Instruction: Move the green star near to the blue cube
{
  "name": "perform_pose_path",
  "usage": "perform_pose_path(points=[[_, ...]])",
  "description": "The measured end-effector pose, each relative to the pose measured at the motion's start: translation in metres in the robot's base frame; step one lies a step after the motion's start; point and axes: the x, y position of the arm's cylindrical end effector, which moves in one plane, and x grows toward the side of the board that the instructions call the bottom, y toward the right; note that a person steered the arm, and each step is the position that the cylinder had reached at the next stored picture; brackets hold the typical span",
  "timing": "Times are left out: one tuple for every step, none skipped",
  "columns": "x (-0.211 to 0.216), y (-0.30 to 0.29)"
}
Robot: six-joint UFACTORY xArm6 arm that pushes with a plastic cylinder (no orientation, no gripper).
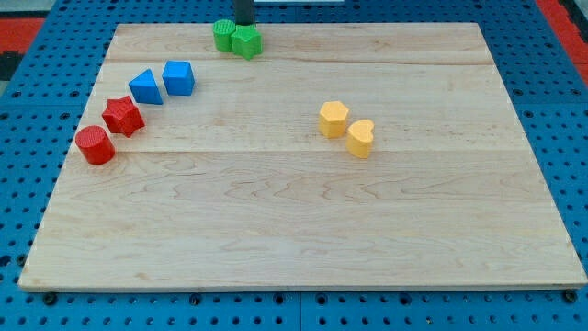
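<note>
Tip (244, 25) at 12 o'clock of green star (246, 41), touching; no fingers, just rod. Approach done. Next: shove toward 8 o'clock, to blue cube (178, 78).

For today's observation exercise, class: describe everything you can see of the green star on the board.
The green star is a small, bright green block with a notched outline and a flat top; its material cannot be told. It sits near the wooden board's top edge, left of centre. Its left side touches, or nearly touches, a second green block, rounder in shape. My tip stands right behind the pair, at the view's top. The blue cube lies apart, lower left.
</note>
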Motion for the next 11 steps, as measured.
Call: perform_pose_path(points=[[0.052, 0.008], [0.1, 0.008], [0.1, 0.008], [0.107, 0.059], [0.137, 0.051], [0.149, 0.006], [0.113, 0.004], [0.11, -0.008], [0.142, -0.023], [0.104, 0.016], [0.034, 0.024]])
